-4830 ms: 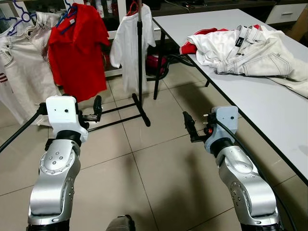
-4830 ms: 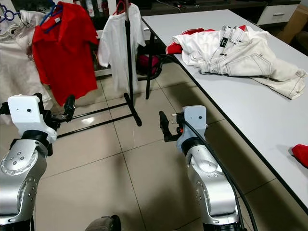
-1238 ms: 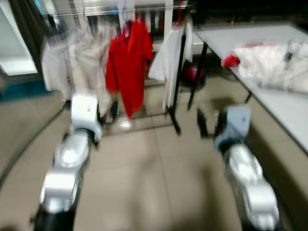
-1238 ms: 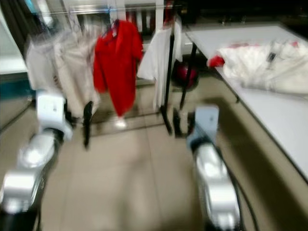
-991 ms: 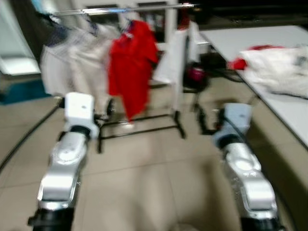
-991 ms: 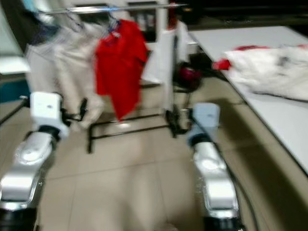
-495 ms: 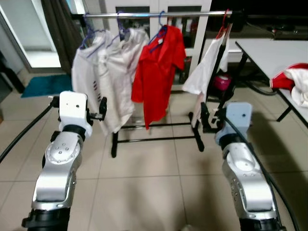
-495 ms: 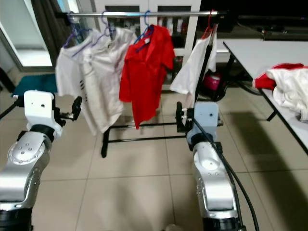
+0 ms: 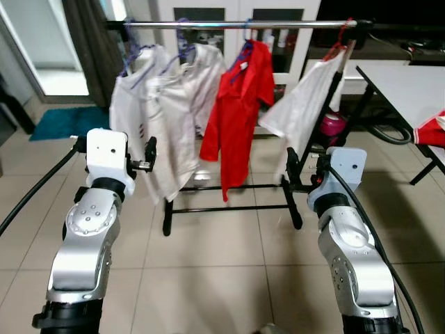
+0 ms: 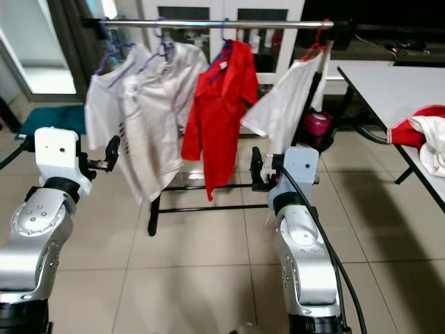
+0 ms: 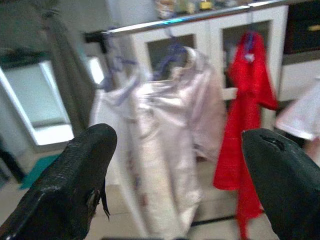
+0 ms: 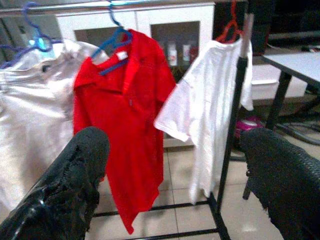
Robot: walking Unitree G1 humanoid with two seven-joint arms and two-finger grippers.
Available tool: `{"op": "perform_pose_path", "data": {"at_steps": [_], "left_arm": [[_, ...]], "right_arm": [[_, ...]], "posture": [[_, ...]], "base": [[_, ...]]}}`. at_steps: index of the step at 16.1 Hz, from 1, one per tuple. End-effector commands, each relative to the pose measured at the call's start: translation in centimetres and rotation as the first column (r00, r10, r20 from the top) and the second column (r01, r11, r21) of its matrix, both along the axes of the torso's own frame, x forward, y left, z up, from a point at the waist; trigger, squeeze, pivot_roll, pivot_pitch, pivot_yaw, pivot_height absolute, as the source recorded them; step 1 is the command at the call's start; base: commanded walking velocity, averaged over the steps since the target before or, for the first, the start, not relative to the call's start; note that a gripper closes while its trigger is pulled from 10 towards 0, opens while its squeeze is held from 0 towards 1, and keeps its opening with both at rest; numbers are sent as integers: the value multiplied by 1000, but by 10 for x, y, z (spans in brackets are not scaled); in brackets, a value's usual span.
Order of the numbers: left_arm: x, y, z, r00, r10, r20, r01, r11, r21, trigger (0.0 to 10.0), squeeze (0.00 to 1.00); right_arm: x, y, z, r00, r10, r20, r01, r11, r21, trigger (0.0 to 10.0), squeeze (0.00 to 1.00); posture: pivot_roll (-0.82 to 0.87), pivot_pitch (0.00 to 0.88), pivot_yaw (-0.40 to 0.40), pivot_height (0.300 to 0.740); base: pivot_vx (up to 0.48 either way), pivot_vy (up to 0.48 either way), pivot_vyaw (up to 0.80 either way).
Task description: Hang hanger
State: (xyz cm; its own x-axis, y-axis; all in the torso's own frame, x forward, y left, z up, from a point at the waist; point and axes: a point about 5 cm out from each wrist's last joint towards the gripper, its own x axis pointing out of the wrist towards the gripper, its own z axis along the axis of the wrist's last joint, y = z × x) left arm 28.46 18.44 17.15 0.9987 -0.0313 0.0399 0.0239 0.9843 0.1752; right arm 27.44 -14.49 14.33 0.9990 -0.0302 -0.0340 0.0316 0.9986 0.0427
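Note:
A clothes rack with a silver rail (image 9: 236, 24) stands ahead of me. On it hang a white shirt (image 9: 132, 104) on a purple hanger, a cream garment (image 9: 184, 104), a red shirt (image 9: 240, 118) on a blue hanger (image 12: 112, 42) and a white T-shirt (image 9: 302, 111) on a red hanger (image 12: 231, 27). My left gripper (image 9: 149, 154) is raised in front of the white shirt, short of it. My right gripper (image 9: 292, 169) is level with the rack's right post. Both are open with nothing between the fingers (image 11: 75, 170) (image 12: 75, 170).
The rack's black base bars (image 9: 229, 207) lie on the tiled floor. A white table (image 9: 410, 83) with a pile of clothes (image 9: 434, 129) stands at the right, a magenta object (image 9: 332, 129) beside it. White cabinets (image 10: 201, 14) sit behind; a teal mat (image 9: 55, 122) lies at the left.
The camera has steadied and turned a little, so the rack sits further right in the picture. The hung garments have swung. Both arms hold the same raised pose.

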Motion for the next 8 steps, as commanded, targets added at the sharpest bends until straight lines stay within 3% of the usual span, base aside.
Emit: {"op": "perform_pose_path", "data": {"at_steps": [1, 4, 8], "left_arm": [[1, -1, 3, 1000, -7, 8, 7, 1000, 9, 10000, 800], [2, 0, 4, 1000, -8, 7, 8, 1000, 11, 10000, 796], [3, -1, 5, 1000, -15, 9, 14, 1000, 14, 10000, 796]], "right_arm": [[1, 0, 5, 1000, -5, 6, 5, 1000, 1, 10000, 0], [-1, 0, 5, 1000, 18, 13, -18, 1000, -26, 10000, 0], [0, 2, 11, 999, 33, 28, -33, 999, 32, 10000, 0]], "posture": [[-68, 52, 12, 740], [-64, 51, 15, 740], [-65, 51, 22, 740]], "base": [[322, 0, 0], [316, 0, 0], [311, 0, 0]]}}
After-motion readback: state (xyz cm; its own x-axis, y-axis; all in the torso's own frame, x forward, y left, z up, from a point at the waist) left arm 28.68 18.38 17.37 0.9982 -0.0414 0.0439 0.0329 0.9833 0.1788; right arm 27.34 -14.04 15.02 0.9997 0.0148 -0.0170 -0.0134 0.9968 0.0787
